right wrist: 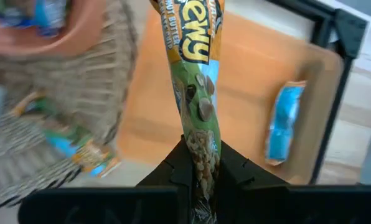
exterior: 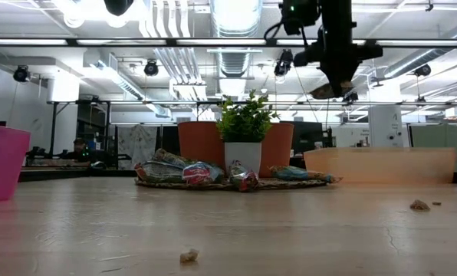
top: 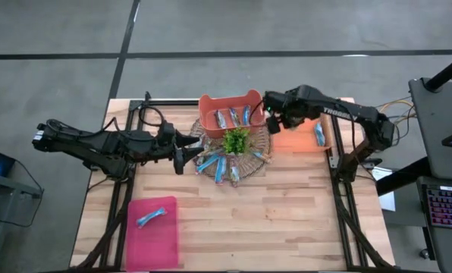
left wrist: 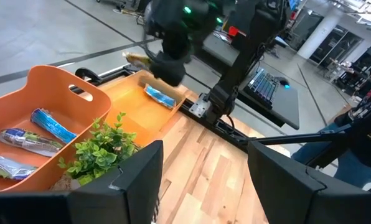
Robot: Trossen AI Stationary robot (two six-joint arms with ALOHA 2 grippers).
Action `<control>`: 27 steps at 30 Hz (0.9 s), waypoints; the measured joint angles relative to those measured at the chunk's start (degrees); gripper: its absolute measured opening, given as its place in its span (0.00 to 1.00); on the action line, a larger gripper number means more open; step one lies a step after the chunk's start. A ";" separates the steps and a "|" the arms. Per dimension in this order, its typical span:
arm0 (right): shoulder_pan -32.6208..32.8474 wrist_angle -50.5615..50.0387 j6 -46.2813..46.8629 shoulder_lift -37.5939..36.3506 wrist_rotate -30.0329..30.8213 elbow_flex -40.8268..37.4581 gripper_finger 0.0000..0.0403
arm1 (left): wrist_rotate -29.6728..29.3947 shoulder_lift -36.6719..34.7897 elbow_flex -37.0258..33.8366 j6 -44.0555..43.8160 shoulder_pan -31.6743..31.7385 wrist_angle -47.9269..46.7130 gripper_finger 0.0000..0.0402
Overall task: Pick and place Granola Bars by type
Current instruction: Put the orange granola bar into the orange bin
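Note:
Blue and brownish-tan granola bars (top: 220, 165) lie on a woven mat (top: 260, 161) around a small potted plant (top: 236, 140). My right gripper (right wrist: 201, 149) hangs above the flat orange tray's (top: 294, 140) left edge, shut on a tan-and-green granola bar (right wrist: 195, 56). The same bar (left wrist: 136, 59) shows as a yellowish tip in the left wrist view. A single blue bar (right wrist: 282, 121) lies on that tray. My left gripper (top: 186, 154) hovers open at the mat's left edge, holding nothing. My right gripper pinches one end of the tan-and-green bar (right wrist: 201, 140) between its two fingers, which come from above and point steeply down. The bar sticks out sideways from the fingers, nearly level, and hangs clear over the orange tray.
An orange bin (top: 230, 114) with three bars, only one of them blue, stands behind the mat. A pink bin (top: 154, 231) holding one blue bar sits at the near left. Black frame rails (top: 338, 163) run along the table's sides. Bare wood lies in front of the mat.

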 joint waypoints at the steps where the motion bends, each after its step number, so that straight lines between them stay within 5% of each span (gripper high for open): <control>1: -1.31 0.02 -0.91 -0.05 0.00 -0.04 0.05 | 0.00 0.00 -0.08 0.00 0.00 0.00 0.54; 13: -14.98 0.28 -8.27 -0.20 -0.09 -3.02 0.05 | 0.00 0.00 -0.11 -0.01 0.00 0.00 0.54; 27: -16.51 12.60 -8.20 -0.63 -3.77 -25.20 0.04 | 0.00 0.00 -0.11 0.28 -0.01 -0.02 0.54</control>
